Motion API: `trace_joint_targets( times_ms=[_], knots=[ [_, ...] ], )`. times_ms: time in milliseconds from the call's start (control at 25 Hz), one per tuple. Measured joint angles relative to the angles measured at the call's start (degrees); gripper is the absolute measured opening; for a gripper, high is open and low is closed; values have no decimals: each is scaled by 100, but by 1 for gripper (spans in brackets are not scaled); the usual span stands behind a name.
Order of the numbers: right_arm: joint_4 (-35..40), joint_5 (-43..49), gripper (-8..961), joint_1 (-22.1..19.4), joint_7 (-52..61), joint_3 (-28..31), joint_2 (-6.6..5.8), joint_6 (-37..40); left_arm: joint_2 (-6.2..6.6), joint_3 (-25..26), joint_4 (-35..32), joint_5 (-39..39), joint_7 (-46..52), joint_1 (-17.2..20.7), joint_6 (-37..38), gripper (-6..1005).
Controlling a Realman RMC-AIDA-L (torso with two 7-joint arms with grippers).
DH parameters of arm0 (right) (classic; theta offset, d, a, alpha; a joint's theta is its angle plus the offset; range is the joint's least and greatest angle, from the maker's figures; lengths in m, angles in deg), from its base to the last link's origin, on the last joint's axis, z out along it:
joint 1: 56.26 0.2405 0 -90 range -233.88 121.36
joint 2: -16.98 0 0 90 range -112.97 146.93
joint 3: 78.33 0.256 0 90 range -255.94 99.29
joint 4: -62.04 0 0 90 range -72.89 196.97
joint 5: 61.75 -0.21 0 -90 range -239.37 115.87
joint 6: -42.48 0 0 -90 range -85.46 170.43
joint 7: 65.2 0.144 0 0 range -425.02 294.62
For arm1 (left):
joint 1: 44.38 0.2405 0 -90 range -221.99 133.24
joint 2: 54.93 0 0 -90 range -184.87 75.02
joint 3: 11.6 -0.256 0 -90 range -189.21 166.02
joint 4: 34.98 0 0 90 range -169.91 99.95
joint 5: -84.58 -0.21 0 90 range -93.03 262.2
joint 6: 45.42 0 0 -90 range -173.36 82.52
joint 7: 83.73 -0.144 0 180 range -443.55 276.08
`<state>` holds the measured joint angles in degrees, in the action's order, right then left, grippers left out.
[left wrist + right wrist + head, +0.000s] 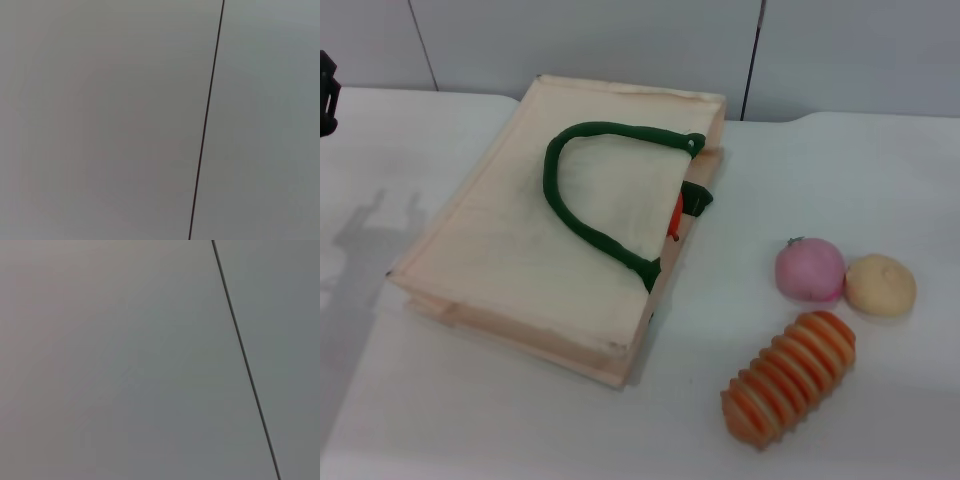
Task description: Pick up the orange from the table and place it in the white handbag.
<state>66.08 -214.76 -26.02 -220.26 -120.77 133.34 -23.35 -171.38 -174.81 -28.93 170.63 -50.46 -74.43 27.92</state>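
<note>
The white handbag lies flat on the white table, with its dark green handle on top. A small sliver of bright red-orange shows inside the bag's opening beside the green tab; this looks like the orange, and the rest of it is hidden by the fabric. A dark part of my left gripper shows at the far left edge, well away from the bag. My right gripper is out of view. Both wrist views show only a grey wall with a dark seam.
To the right of the bag lie a pink round item, a small pale tan ball touching it, and a ridged orange-and-cream striped oblong item nearer the front. A wall stands behind the table's far edge.
</note>
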Motion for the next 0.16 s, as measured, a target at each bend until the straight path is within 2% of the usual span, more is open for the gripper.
trace_joint_targets(
  times_ms=[160],
  knots=[
    [-16, 15, 882, -1, -2, 0, 0, -3, 0, 0, 0, 0, 15, 3, 15, 436]
  ],
)
